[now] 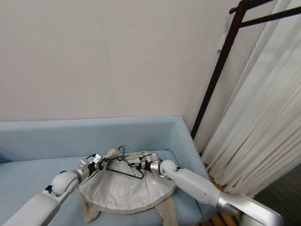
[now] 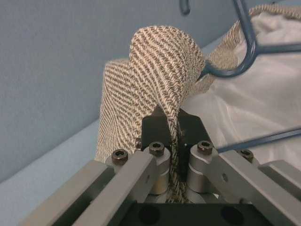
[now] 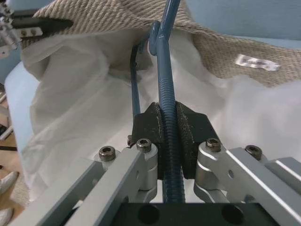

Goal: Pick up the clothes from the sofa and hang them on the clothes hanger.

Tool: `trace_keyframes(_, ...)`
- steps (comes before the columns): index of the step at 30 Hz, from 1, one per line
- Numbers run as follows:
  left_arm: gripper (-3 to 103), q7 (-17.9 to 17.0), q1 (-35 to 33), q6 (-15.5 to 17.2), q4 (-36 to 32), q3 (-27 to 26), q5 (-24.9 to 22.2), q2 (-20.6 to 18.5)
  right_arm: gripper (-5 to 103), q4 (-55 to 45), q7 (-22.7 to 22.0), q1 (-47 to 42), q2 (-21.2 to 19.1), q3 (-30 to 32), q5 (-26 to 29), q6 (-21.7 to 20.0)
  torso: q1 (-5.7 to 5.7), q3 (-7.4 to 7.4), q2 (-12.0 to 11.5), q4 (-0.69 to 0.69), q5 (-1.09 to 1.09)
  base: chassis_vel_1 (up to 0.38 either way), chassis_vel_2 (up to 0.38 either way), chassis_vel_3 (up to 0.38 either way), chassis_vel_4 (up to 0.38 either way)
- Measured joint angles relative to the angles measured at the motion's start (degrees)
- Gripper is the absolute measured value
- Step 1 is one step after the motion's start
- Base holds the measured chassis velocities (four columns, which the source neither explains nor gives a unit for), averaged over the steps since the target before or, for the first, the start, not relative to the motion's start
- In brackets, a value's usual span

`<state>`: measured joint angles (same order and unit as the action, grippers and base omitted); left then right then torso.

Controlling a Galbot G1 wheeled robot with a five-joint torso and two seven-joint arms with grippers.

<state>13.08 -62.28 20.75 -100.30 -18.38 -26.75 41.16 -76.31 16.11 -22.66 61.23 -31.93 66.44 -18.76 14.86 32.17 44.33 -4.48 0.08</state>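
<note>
The left hand (image 1: 97, 160) is clenching a fold of the knitted garment (image 1: 124, 190), and the weave is bunching up just past its pads (image 2: 151, 129). The right hand (image 1: 139, 165) is gripping the blue hanger (image 1: 123, 165) by its ribbed stem, with the hook rising straight ahead of its fingertips. The two hands are working close together. The hanger is resting between them on the garment's white lining (image 3: 84, 94).

The garment is lying spread open on the sofa (image 1: 70, 136) under both hands, so I'd call this early going. Both grips are made, but the shoulders do not look seated on the hanger yet. Nothing is hanging on the dark rack (image 1: 216, 75), which is standing well beyond the right hand beside the curtain (image 1: 263, 117).
</note>
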Motion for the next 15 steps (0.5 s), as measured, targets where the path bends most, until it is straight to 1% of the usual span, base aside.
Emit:
trace_keyframes(1, 3, -0.3, -1.5, 0.2, -0.2, -0.3, 1.2, 0.5, 8, 0.9, 0.1, 0.0, 0.2, 0.2, -0.6, 0.2, 0.00, 0.00, 0.0, -0.04, -0.01, 0.000, 0.000, 0.000, 0.000)
trace_keyframes(4, 3, -0.5, -3.6, 0.3, -1.0, -1.2, 2.6, 1.0, 8, 2.0, 0.2, 0.5, 0.8, 0.1, -0.9, 0.2, 0.00, 0.00, 0.0, -0.01, -0.01, 0.000, 0.000, 0.000, 0.000)
trace_keyframes(6, 3, -0.5, -6.7, 0.3, -2.7, -2.8, 4.4, 1.7, 8, 4.0, 0.8, 2.0, 2.4, -0.6, -1.7, 0.3, 0.00, -0.01, 0.0, 0.04, 0.00, 0.000, 0.000, 0.000, 0.000)
trace_keyframes(9, 3, -0.6, -8.8, 0.3, -3.7, -3.8, 5.2, 2.2, 8, 6.0, 1.4, 3.5, 3.7, -1.9, -2.8, 0.5, 0.00, 0.00, 0.0, 0.05, 0.00, 0.000, 0.000, 0.000, 0.000)
trace_keyframes(11, 3, -0.9, -10.2, 0.3, -4.1, -4.5, 5.8, 2.7, 8, 7.7, 2.4, 4.7, 4.9, -3.4, -4.1, 0.9, -0.01, -0.01, 0.0, 0.02, -0.01, 0.000, 0.000, 0.000, 0.000)
trace_keyframes(15, 3, -1.9, -11.4, 0.3, -4.2, -5.3, 6.3, 3.1, 8, 10.4, 3.8, 6.0, 6.8, -5.2, -6.4, 1.7, 0.00, -0.01, 0.0, 0.00, -0.01, 0.000, 0.000, 0.000, 0.000)
